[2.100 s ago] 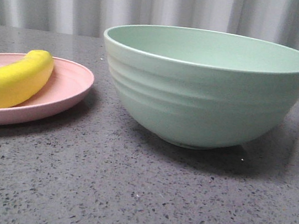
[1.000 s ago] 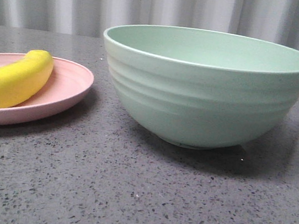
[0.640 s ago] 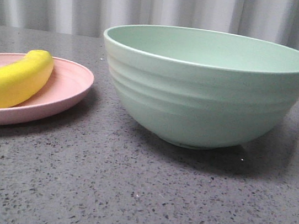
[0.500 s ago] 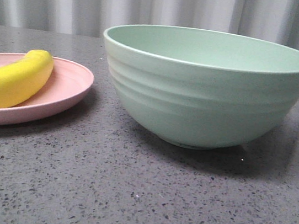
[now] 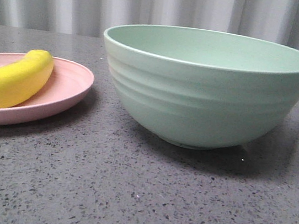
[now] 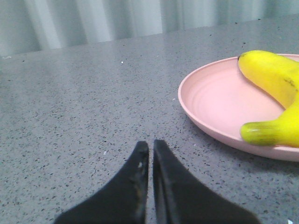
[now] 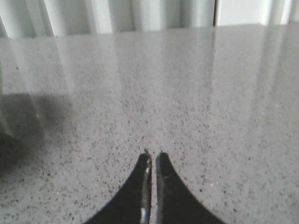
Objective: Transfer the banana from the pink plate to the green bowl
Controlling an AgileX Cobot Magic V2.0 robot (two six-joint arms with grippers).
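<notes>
Front view shows the banana [image 5: 10, 80] lying on the pink plate [image 5: 66, 90] at the left edge of the frame. It has not been picked up. The yellow fruit rests with its rounded end pointing up toward the middle of the frame, and the rest runs off the left side.

The green bowl [image 5: 205, 92] sits in the middle and right of the frame, near the plate but not touching it. What shows of its inside is bare, though the bottom is hidden behind its wall. Both stand on the gray speckled table [image 5: 138, 194].

In the left wrist view, the left end effector [image 6: 150, 148] is at the bottom middle of the frame, low over the table, its two black fingers almost pressed together with nothing between them. The plate and banana are at the right of that frame, apart from the fingers.

In the right wrist view, the right end effector [image 7: 153, 157] is also nearly closed and holds nothing. Only bare table shows ahead of it.

So I think the job has not begun. Everything is left to do: reach the banana, open up, grab it, lift it, carry it over and put it in the bowl.
</notes>
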